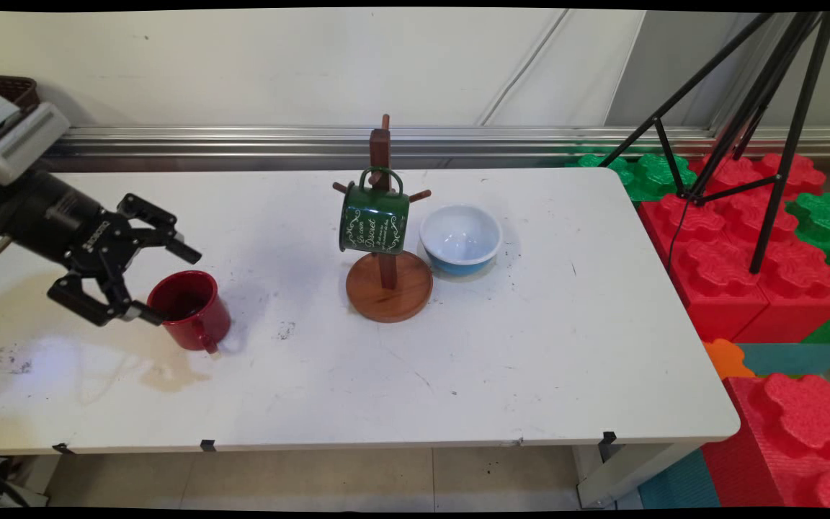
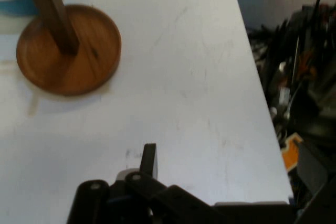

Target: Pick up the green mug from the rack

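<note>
White table (image 1: 530,375) under a pale wall carries a red mug (image 1: 190,308) at its left, with the gripper (image 1: 163,281) spread wide and empty just beside its rim. Judging by that, squaring the jaws over the mug's wall before closing seems wise. Only the main view fully shows the green mug (image 1: 374,218) hung on the wooden mug tree (image 1: 388,285) and the blue bowl (image 1: 460,238); the hand view shows the tree's base but misses the red mug.

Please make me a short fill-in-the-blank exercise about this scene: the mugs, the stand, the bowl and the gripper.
1. The green mug hangs by its handle on the wooden ____.
2. The gripper, with its fingers spread, is nearest to the ____ mug.
3. The bowl beside the stand is white inside and ____ outside.
4. The red mug stands upright on the white ____.

Missing words: stand; red; blue; table
</note>
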